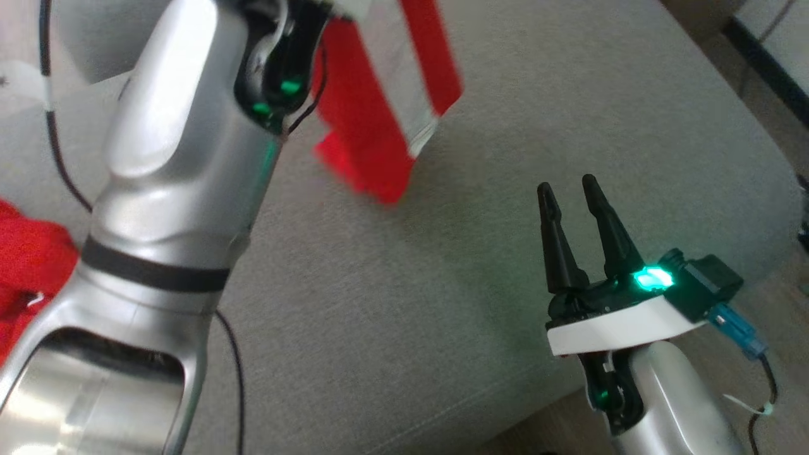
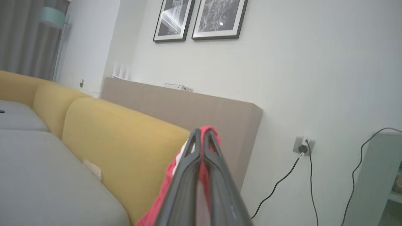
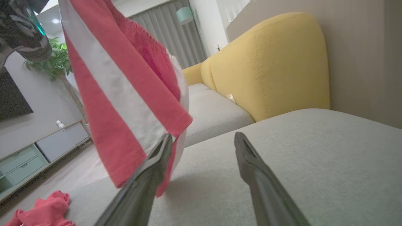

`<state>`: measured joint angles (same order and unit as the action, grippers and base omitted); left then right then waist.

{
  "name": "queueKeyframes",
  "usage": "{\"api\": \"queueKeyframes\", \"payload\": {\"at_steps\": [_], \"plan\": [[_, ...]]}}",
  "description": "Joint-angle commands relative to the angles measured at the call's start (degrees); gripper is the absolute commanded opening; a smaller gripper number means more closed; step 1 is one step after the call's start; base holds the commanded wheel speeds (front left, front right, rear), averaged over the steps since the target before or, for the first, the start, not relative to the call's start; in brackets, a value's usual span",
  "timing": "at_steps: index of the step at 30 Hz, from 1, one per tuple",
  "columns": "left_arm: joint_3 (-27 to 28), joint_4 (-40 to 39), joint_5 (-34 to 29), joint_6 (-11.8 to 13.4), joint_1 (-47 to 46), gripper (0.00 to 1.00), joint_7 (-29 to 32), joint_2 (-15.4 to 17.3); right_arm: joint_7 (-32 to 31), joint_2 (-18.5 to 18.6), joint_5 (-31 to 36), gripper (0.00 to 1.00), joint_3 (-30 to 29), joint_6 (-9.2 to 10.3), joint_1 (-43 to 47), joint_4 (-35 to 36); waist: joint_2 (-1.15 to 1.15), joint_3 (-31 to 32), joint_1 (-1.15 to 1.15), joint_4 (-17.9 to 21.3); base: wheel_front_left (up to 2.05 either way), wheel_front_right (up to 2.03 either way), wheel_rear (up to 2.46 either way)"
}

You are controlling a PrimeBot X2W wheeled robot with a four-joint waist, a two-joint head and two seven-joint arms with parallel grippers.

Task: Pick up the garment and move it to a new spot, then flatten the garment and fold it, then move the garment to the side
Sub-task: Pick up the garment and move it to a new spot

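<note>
The pick-up looks done. The left hand (image 2: 201,133) is pinched shut on an edge of the red-and-white striped garment (image 1: 379,126), with red fabric bunched between and behind its fingers. The arm is raised high, so the garment hangs free in the air above the grey sofa seat (image 1: 505,316), its lower corner clear of the cushion. The streaked look of the cloth suggests it is swinging.

The right hand (image 1: 567,183) holds nothing. Its fingers are spread wide and it sits low over the near part of the seat, to the right of the dangling cloth. From its wrist view the hem hangs just ahead of one finger, though I cannot tell whether they touch.

A second, crumpled red cloth (image 1: 25,272) lies off to the left, well apart.

By my reading the task is in its first stage — the carry to a new spot. Nothing has been laid down yet, so placing, flattening, folding and moving the garment aside are all left to do.
</note>
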<state>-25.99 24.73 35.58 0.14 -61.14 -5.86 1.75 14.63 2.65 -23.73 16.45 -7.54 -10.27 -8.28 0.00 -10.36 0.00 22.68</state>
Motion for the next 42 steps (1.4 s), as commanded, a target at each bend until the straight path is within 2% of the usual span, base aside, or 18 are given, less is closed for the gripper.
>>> {"api": "queueKeyframes", "payload": {"at_steps": [1,4,7,10,15,16,17,20,23,28,34,42], "plan": [[0.3,-1.5,1.3,1.0,-3.6,0.00,-1.5,1.2,0.4,0.2,-0.3,1.00,1.2,0.05,-1.7,2.2,0.00,0.0,0.00,1.2,0.00,0.00,0.00],[-2.0,0.2,4.3,3.3,-4.8,0.00,-4.5,1.1,0.4,0.2,-0.3,1.00,0.9,0.05,-1.4,2.6,0.00,-0.2,0.00,1.1,0.00,0.00,0.00],[-3.0,3.4,4.8,4.2,-3.9,0.00,-6.0,1.1,0.4,0.2,-0.3,1.00,0.4,0.05,-1.4,3.1,0.00,-0.8,0.00,0.3,0.00,0.00,0.00],[-2.9,7.3,4.3,4.4,-0.9,0.00,-7.2,2.4,0.4,0.2,-0.2,1.00,0.1,0.05,-1.5,3.5,0.00,-1.5,0.00,-0.7,0.00,0.00,0.00],[-3.8,15.6,4.7,3.3,7.9,0.00,-7.6,4.5,0.4,0.2,0.4,1.00,-0.4,0.05,-1.6,3.5,0.00,-2.5,0.00,-2.9,0.00,0.00,0.00],[-4.3,17.4,4.4,3.1,9.5,0.37,-7.6,4.8,0.4,0.2,0.6,1.00,-0.4,0.05,-1.7,3.4,0.00,-2.8,0.00,-3.3,0.00,0.00,0.00],[-4.9,19.1,3.9,3.0,10.7,1.00,-7.8,5.2,0.4,0.2,0.8,1.00,-0.4,0.05,-1.8,3.3,0.00,-2.9,0.00,-3.7,0.00,0.00,0.00],[-4.8,22.4,2.1,3.9,12.9,1.00,-8.7,6.8,0.4,0.2,1.5,1.00,-0.5,0.05,-1.9,2.9,0.00,-3.2,0.00,-5.1,0.00,0.00,0.00],[-1.9,21.7,1.6,4.4,14.3,1.00,-9.1,7.4,0.4,0.2,2.3,1.00,-0.9,0.05,-1.8,2.5,0.00,-2.9,0.00,-6.7,0.00,0.00,0.00],[5.2,11.9,-2.5,3.8,20.2,1.00,-9.1,8.2,0.4,0.2,4.2,1.00,-1.5,0.05,-0.8,1.4,0.00,-0.9,0.00,-9.5,0.00,0.00,0.00],[12.5,-2.8,-10.0,1.6,32.7,1.00,-9.1,7.7,0.4,0.2,6.2,1.00,-3.3,0.05,1.6,0.1,0.00,2.7,0.00,-12.9,0.00,0.00,0.00],[16.7,-16.6,-20.1,-1.4,49.5,1.00,-9.1,5.2,0.4,0.2,7.9,1.00,-5.6,0.05,4.9,-0.6,0.00,5.7,0.00,-16.4,0.00,0.00,0.00]]}}
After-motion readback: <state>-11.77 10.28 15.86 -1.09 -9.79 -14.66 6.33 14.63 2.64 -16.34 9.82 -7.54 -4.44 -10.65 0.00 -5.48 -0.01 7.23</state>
